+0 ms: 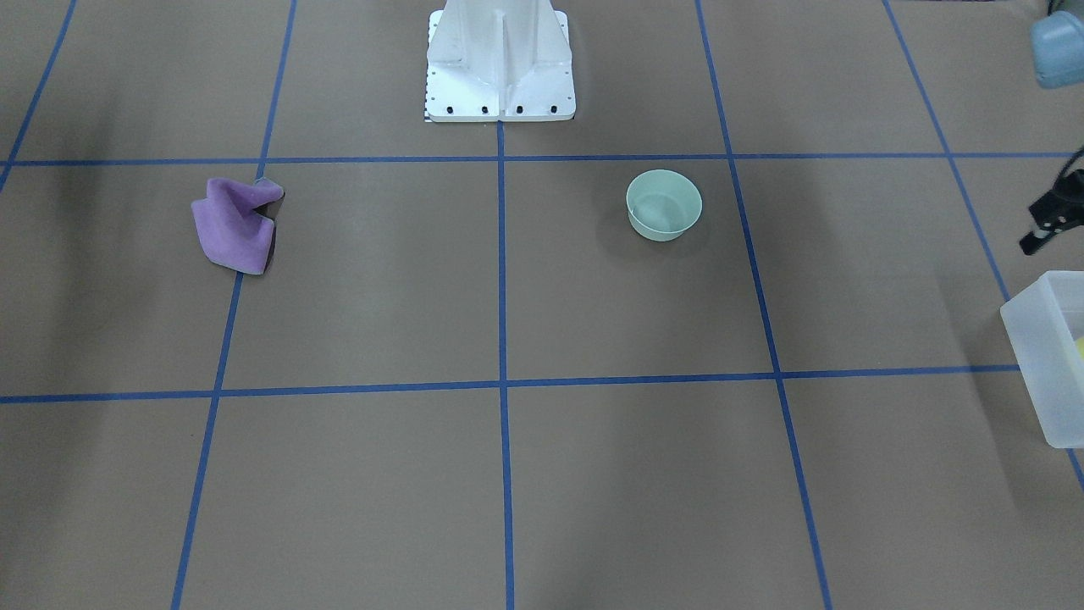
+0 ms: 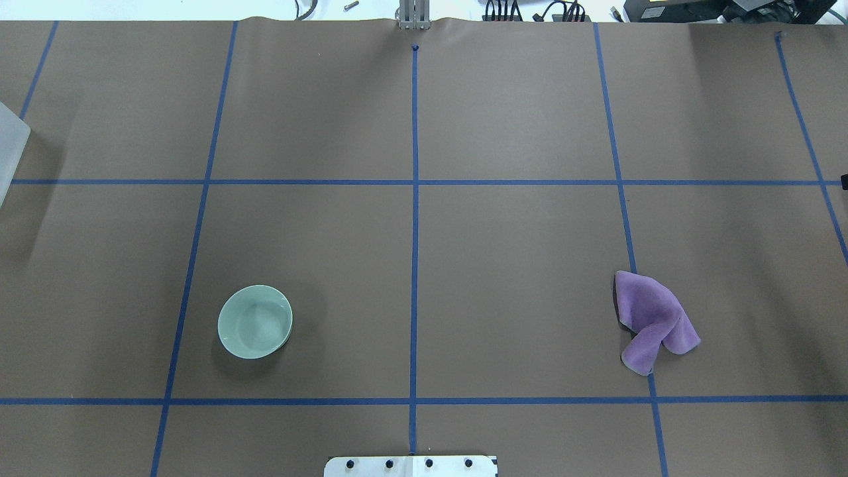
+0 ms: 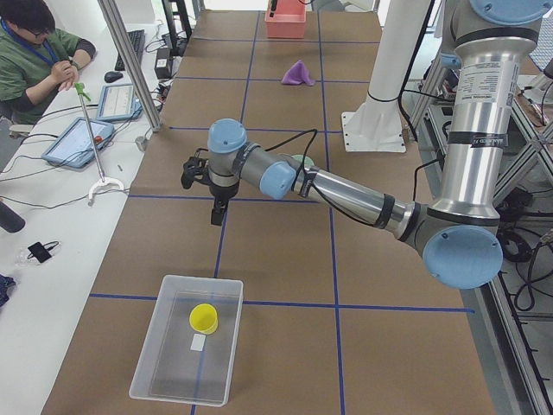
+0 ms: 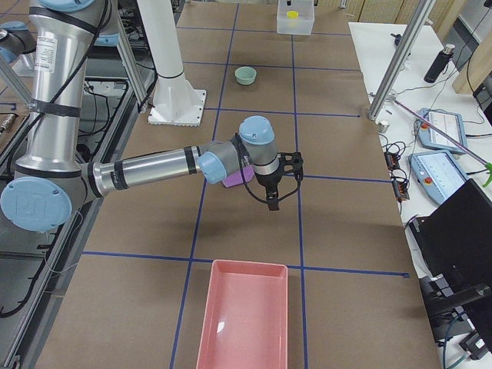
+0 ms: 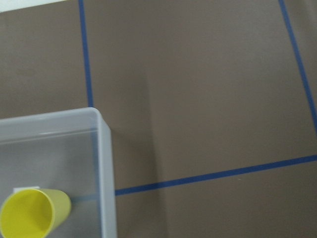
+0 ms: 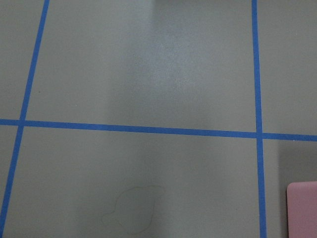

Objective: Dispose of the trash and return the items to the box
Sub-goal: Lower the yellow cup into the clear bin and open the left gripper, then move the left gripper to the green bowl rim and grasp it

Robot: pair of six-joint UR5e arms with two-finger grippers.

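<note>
Brown paper crossed by blue tape lines covers the table (image 1: 381, 280). At the lower left of the left-side view the translucent box (image 3: 147, 341) stands on it with the yellow cup (image 3: 204, 319) inside, near the box's far end. The left wrist view shows the same cup (image 5: 32, 215) standing upright in the lower-left corner, mouth toward the camera, within the box's rounded corner wall (image 5: 105, 168). The mint-green bowl (image 1: 664, 205) sits upright on the table right of centre in the front-facing view, well apart from the box (image 1: 1046, 356) at that view's right edge; in the overhead view the bowl (image 2: 255, 321) is at the lower left. The left gripper (image 3: 207, 194) hangs above the table beyond the box, at mid-left of the left-side view, and only a black sliver of it shows at the front-facing view's right edge; it holds nothing, but how far it is open cannot be told. The right gripper (image 4: 273, 196) hovers at the centre of the right-side view, just beside a crumpled purple cloth (image 2: 652, 321), above a pink bin (image 4: 250, 265); its opening cannot be told either.
</note>
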